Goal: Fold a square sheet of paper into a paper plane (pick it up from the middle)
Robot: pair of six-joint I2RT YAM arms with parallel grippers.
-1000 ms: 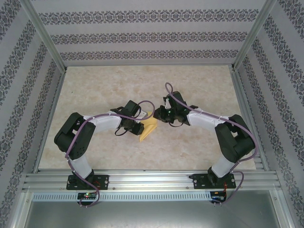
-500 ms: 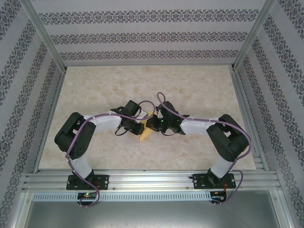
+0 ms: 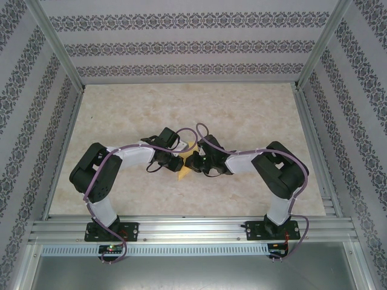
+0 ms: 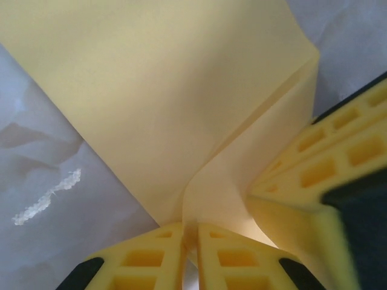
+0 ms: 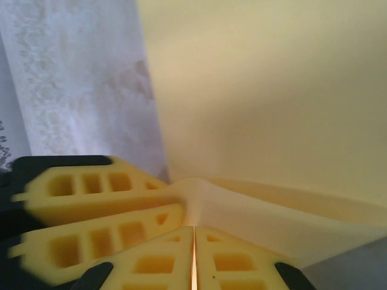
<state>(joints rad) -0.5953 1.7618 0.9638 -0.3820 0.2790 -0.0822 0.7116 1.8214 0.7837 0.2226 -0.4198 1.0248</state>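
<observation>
At table centre | yellow paper | left claw pinches its fold | right claw pinches it alongside

The table is seen from above and behind the arm bases, looking down and forward, far enough for both arms to be taken in whole. Each wrist view is aimed along its own fingers, very close to the square sheet of paper. That sheet, at mid-table, is shared by all three views.
</observation>
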